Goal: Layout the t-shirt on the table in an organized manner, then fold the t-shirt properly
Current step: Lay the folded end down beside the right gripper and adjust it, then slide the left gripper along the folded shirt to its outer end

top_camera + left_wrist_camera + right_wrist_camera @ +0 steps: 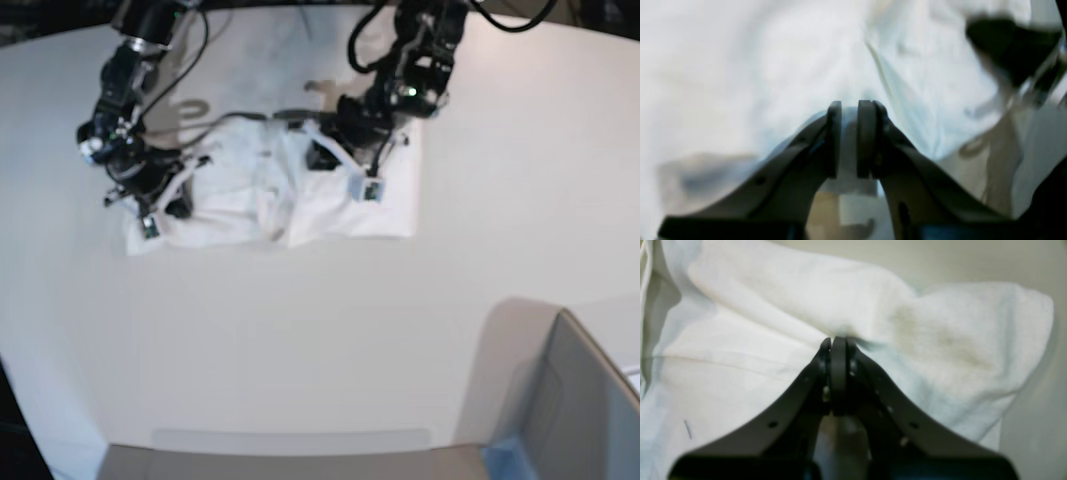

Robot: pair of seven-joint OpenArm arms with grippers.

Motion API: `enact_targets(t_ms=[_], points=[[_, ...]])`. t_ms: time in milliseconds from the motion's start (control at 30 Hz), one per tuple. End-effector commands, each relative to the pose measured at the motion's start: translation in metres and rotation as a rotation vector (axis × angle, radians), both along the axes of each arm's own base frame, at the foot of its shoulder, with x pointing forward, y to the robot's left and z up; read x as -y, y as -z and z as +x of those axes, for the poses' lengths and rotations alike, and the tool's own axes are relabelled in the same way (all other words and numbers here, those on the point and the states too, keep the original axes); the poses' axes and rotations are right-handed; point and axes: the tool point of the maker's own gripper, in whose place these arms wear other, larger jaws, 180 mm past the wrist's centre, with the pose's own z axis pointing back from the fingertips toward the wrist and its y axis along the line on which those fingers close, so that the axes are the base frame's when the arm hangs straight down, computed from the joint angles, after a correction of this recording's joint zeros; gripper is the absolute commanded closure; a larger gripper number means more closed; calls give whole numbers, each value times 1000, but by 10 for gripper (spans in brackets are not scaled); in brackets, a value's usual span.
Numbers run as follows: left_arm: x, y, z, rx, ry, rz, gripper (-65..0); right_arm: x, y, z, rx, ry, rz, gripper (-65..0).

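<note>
Both pincers clamp the t-shirt, bunched near the table's far edge: left pincer slightly apart, right pincer fully closed. Pull apart evenly, low, without slipping.

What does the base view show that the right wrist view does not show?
Only the base view shows both arms, the left gripper, the whole crumpled t-shirt spread between them, and a grey box at the table's near corner. Only the right wrist view shows the right gripper up close, shut on a pinched fold of t-shirt. Both show the white t-shirt lying on the white table.
</note>
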Motion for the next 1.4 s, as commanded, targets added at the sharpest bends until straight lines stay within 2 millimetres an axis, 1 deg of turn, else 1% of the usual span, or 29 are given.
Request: enact_targets(t_ms=[0,100,133,200,300,400,467,600,667,767,800,867,1033,1067,1133,1167,1267,1333,1367], points=[[12,-6,3,26,70,4,-80,9,28,-29,-165,-27,-94,0],[36,4,-9,-1,217,55,-79,7,28,-28,-163,-30,-91,0],[40,6,-11,-2,240,64,-79,6,27,-27,-161,-33,-92,0],[41,11,-13,-12,251,72,-79,3,27,-27,-161,-40,-89,0],[41,10,-12,-7,250,72,-79,-8,29,-28,-164,-66,-82,0],[42,6,-11,0,254,68,-79,-8,29,-28,-163,-68,-82,0],[35,2,-9,18,253,78,-78,-8,29,-28,-164,-65,-82,0],[24,-19,-3,93,258,82,-78,-5,31,-31,-172,-63,-86,0],[12,-28,6,124,231,90,-78,-5,31,-32,-173,-63,-86,0],[-11,-39,29,153,133,89,-78,-4,33,-34,-178,-63,-88,0],[-15,-42,35,159,105,81,-78,-4,33,-34,-178,-63,-88,0],[-15,-46,42,159,68,56,-78,-4,33,-34,-178,-63,-88,0],[-2,-50,43,158,61,18,-79,-6,33,-34,-178,-63,-85,0],[-1,-47,43,148,61,18,-79,-6,33,-34,-178,-63,-85,0],[1,-40,51,132,59,28,-79,-6,33,-34,-178,-63,-85,0],[6,-31,52,109,68,34,-79,-6,33,-34,-178,-63,-85,0],[11,-2,55,36,89,77,-79,-6,33,-34,-178,-63,-85,0],[19,-1,54,31,107,77,-79,-6,33,-34,-178,-63,-85,0],[19,-1,54,33,107,75,-79,-6,33,-34,-178,-63,-85,0]])
